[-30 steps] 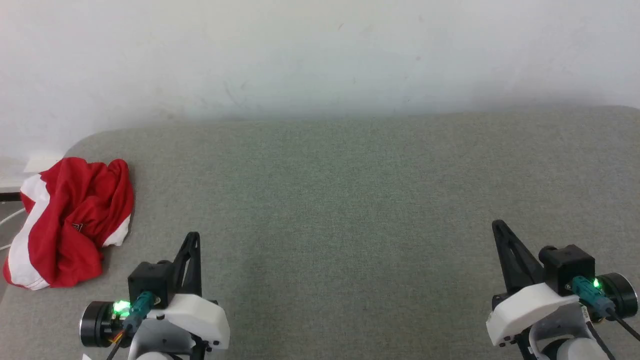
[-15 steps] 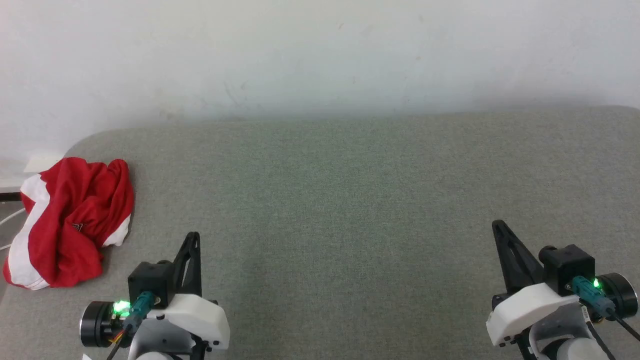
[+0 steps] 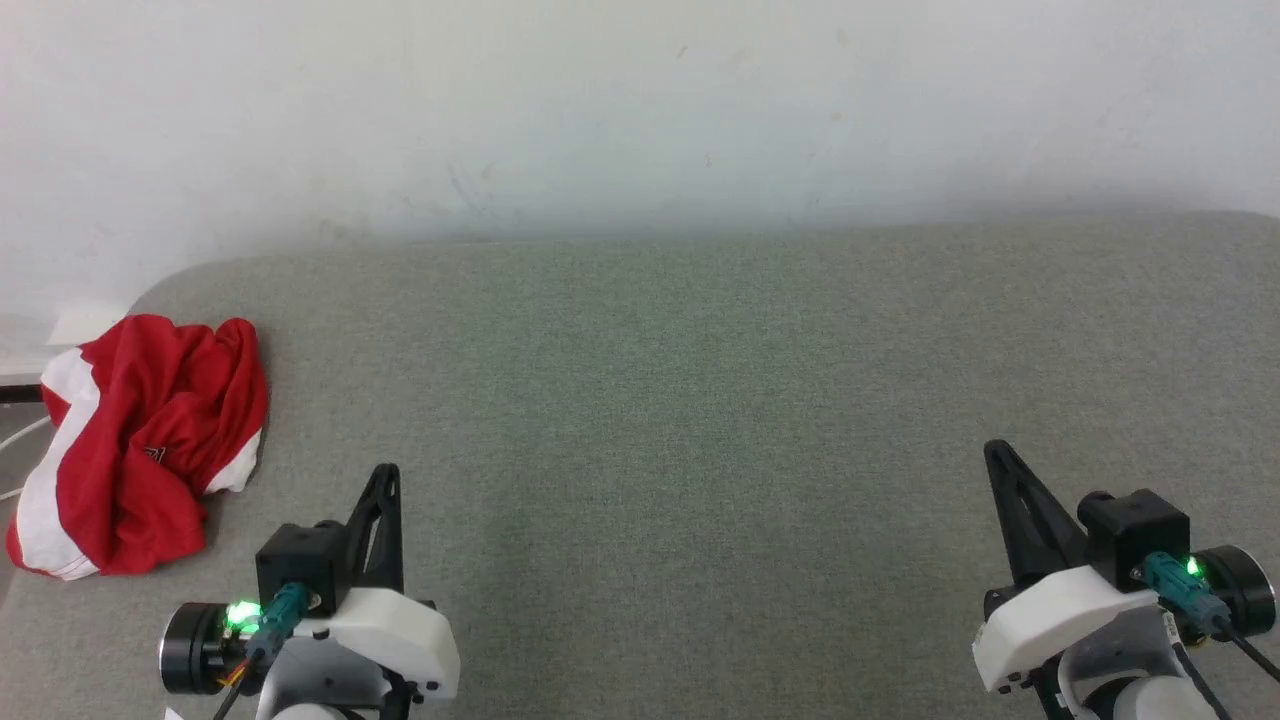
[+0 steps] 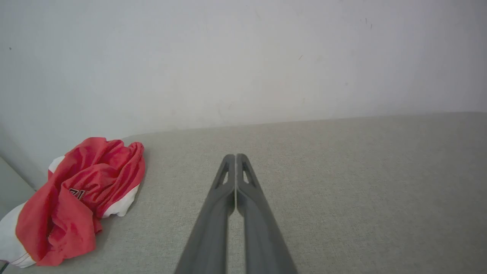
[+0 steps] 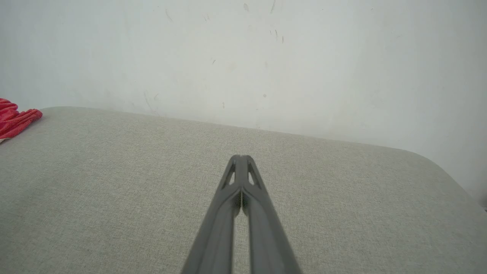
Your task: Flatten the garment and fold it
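Observation:
The garment (image 3: pixel 140 445), red shorts with white side stripes and a small dark logo, lies crumpled at the far left edge of the grey table (image 3: pixel 700 400). The left wrist view has the garment (image 4: pixel 76 198) at its lower left, and a red corner of the garment (image 5: pixel 15 120) shows at the left edge of the right wrist view. My left gripper (image 3: pixel 387 472) hovers at the lower left, just right of the shorts, shut and empty (image 4: pixel 236 156). Far to the right, my right gripper (image 3: pixel 992 447) is also shut with nothing in it (image 5: pixel 241 156).
A pale wall (image 3: pixel 640 110) rises behind the table's far edge. The table's rounded left corner (image 3: pixel 160 285) is just beyond the shorts, and a white cable (image 3: pixel 18 435) hangs off that side.

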Motion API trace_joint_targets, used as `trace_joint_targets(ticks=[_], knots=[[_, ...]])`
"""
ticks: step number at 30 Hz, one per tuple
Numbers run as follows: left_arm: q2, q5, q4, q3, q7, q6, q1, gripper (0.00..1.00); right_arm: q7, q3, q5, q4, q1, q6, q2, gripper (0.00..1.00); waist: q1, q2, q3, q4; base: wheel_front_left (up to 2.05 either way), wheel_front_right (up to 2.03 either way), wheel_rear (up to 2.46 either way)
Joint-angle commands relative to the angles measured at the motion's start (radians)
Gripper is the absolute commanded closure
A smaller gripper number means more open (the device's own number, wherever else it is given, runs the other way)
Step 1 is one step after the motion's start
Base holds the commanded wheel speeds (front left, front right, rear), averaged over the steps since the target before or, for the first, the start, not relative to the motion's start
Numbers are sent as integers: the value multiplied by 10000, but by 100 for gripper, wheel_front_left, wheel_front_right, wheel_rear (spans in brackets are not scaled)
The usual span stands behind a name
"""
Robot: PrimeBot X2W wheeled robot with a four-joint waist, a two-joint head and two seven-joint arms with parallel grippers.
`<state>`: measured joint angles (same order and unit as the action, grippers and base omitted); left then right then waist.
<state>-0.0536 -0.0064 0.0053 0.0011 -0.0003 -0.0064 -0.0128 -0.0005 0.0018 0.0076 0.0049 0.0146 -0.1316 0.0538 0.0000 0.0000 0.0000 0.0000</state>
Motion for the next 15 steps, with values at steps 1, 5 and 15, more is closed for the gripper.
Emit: trace_joint_targets(ticks=[1,5,15], knots=[[34,64,-53,-11,3,64,128,100,5,-18,-76,-49,-146,9,-36,100,0,0,0,0,0,0,0],[0,-27,36,-26,-33,-9,1,0,-27,-10,30,22,17,0,3,0,0,0,2,-2,0,0,0],[3,-252,210,-206,-244,-10,97,0,-240,-77,172,160,31,1,0,0,0,0,10,28,0,0,0]])
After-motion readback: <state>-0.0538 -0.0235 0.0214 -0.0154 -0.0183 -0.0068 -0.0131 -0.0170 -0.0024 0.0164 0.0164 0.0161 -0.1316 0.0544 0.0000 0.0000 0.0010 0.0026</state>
